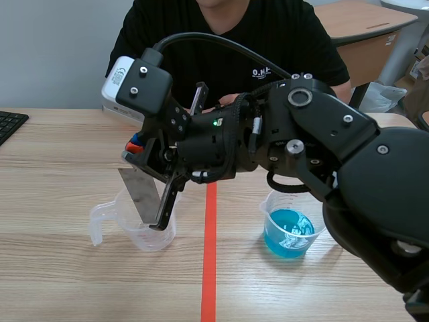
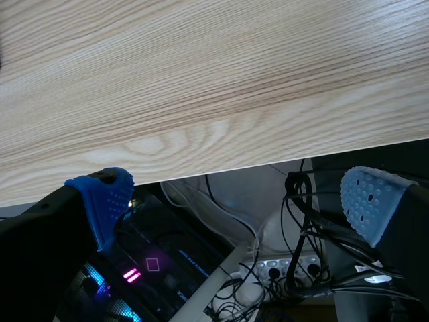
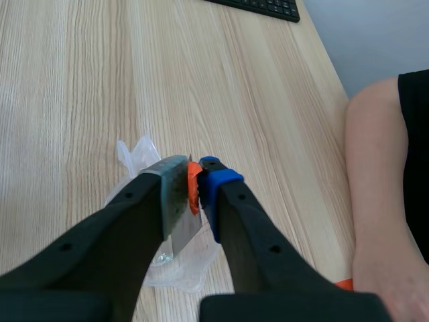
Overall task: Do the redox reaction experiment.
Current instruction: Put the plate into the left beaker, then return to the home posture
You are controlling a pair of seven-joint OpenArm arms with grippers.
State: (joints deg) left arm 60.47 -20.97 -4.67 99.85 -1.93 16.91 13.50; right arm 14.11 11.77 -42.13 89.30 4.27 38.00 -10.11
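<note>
My right arm comes in from the right and crosses the middle line. Its gripper (image 1: 137, 149) (image 3: 196, 182) is shut on the orange-marked top of a thin grey metal strip (image 1: 139, 191) (image 3: 175, 201). The strip hangs down into an empty clear plastic beaker (image 1: 153, 233) (image 3: 184, 268) left of the red tape line. A second clear beaker (image 1: 288, 231) with blue liquid stands right of the line. My left gripper (image 2: 234, 194) is open, holding nothing, and hovers at the table's near edge (image 2: 201, 87); it is out of the scene view.
A person in a black shirt (image 1: 228, 40) sits across the table, with a forearm (image 3: 382, 201) resting at the table's far edge. A black keyboard (image 1: 10, 124) (image 3: 261, 7) lies at the far left. Cables and a power strip (image 2: 281, 272) lie below the table edge.
</note>
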